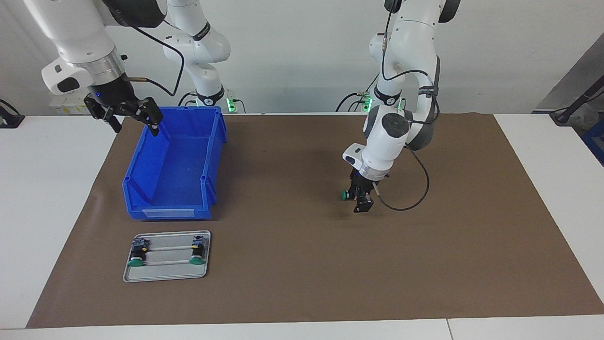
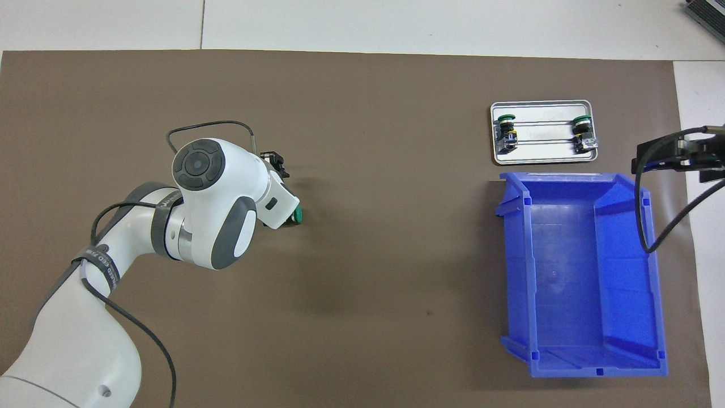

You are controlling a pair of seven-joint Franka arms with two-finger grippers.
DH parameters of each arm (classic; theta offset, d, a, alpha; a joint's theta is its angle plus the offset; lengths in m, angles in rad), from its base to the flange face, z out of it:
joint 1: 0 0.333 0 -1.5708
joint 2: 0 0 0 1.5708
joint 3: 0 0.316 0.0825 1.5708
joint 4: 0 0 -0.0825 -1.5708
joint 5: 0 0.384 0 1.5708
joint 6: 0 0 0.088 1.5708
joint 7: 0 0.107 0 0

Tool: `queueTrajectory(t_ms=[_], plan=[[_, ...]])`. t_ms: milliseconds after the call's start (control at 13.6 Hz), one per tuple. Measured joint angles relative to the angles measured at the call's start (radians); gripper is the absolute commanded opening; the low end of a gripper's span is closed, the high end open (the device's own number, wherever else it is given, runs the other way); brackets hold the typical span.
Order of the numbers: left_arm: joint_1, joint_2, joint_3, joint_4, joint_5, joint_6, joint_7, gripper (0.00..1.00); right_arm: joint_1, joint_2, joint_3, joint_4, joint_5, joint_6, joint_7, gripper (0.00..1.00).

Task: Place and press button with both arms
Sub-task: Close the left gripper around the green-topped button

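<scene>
The button (image 1: 347,194) lies on its side on the brown mat, its green cap (image 2: 298,215) pointing toward the right arm's end of the table. My left gripper (image 1: 358,198) is down at the mat with its fingers on either side of the button's black body. One fingertip (image 1: 363,206) stands a little off the body, so the gripper is open around the button. In the overhead view the left wrist hides everything but the cap. My right gripper (image 1: 132,123) hangs open and empty over the tray-side end of the blue bin (image 1: 141,189).
A small metal tray (image 1: 165,277) lies on the mat, farther from the robots than the bin (image 2: 623,238). Two more green-capped buttons (image 1: 137,258) (image 1: 197,255) rest on its rails. The brown mat (image 1: 292,264) covers most of the white table.
</scene>
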Motion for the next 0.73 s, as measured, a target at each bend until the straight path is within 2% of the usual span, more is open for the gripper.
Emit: queueTrajectory(t_ms=[294,514,734], plan=[[-0.005,0.001,0.002,0.001,0.000,-0.033,0.056,0.81,0.012,-0.010,-0.015,-0.021,0.000,-0.009,0.000,1.00],[-0.005,0.000,0.007,0.005,0.000,-0.081,0.079,0.81,0.106,-0.023,-0.120,-0.045,0.000,-0.011,0.000,1.00],[-0.006,-0.001,0.005,0.005,0.000,-0.094,0.084,0.79,0.110,-0.030,-0.142,-0.058,0.000,-0.019,0.000,1.00]])
